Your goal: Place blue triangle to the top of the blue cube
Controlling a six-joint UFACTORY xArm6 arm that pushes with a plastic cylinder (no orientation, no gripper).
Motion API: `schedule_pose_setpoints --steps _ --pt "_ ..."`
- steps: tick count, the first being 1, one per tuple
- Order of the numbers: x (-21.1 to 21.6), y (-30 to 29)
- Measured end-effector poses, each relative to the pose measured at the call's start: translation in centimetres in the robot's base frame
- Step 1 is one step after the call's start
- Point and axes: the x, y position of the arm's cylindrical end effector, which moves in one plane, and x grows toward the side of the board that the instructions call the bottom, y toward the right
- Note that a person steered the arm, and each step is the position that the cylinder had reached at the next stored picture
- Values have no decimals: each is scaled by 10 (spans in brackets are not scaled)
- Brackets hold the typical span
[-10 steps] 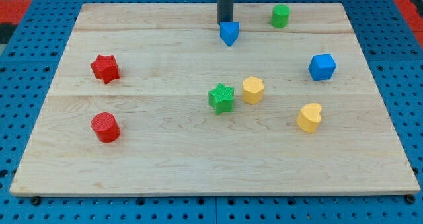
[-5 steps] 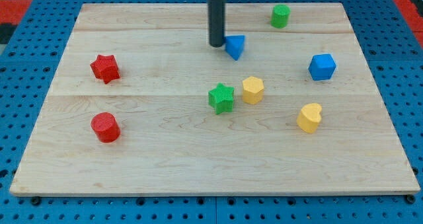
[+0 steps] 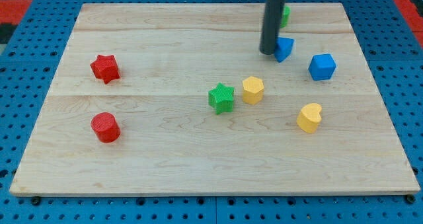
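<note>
My tip [image 3: 268, 53] touches the left side of the blue triangle [image 3: 285, 48]. I have no jaws, just a rod. The triangle sits near the blue cube [image 3: 322, 67], up and to the view's left of it. It is not above the cube yet. It needs more pushing right on the bench [image 3: 165, 158].

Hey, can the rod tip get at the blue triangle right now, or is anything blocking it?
Probably yes: my tip sits right against the view's left side of the blue triangle, with nothing between them.
</note>
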Motion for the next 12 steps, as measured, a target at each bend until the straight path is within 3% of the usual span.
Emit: schedule_pose_setpoints --steps 3,6,9,10,12 --pt "-41 13" --pt "-25 3" --pt "-3 55" --pt "-12 45" --pt "-34 115"
